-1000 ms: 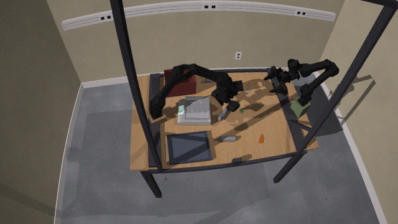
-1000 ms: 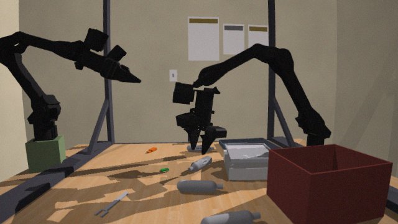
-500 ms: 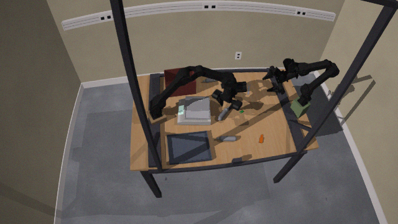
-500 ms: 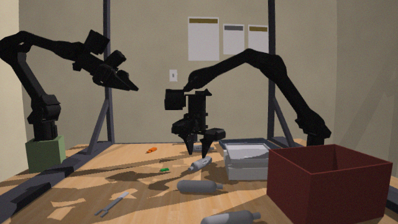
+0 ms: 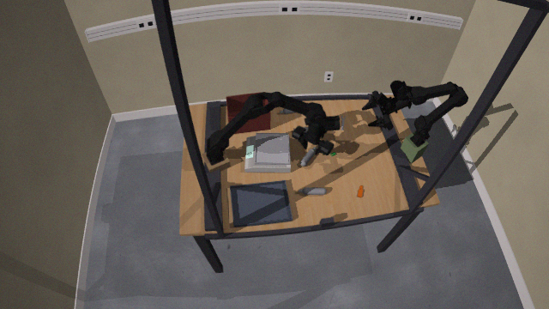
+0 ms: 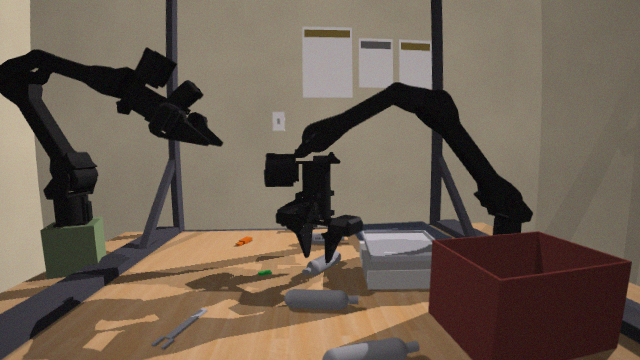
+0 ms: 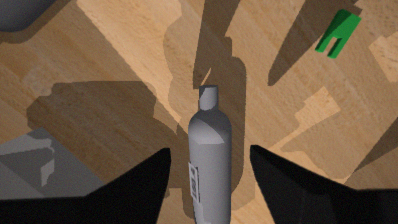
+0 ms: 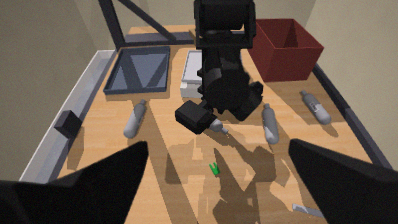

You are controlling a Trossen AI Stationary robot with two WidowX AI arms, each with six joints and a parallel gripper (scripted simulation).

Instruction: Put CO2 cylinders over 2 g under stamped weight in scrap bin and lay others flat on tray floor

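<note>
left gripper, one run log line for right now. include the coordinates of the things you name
left gripper (image 5: 312, 148) (image 6: 317, 257) (image 7: 210, 148): open | above cylinder (image 5: 308, 157) (image 6: 322, 264) (image 7: 211, 160) (image 8: 217, 125) | cylinder: lying on table, ungripped | right gripper (image 5: 367, 116) (image 8: 218, 145): open
</note>
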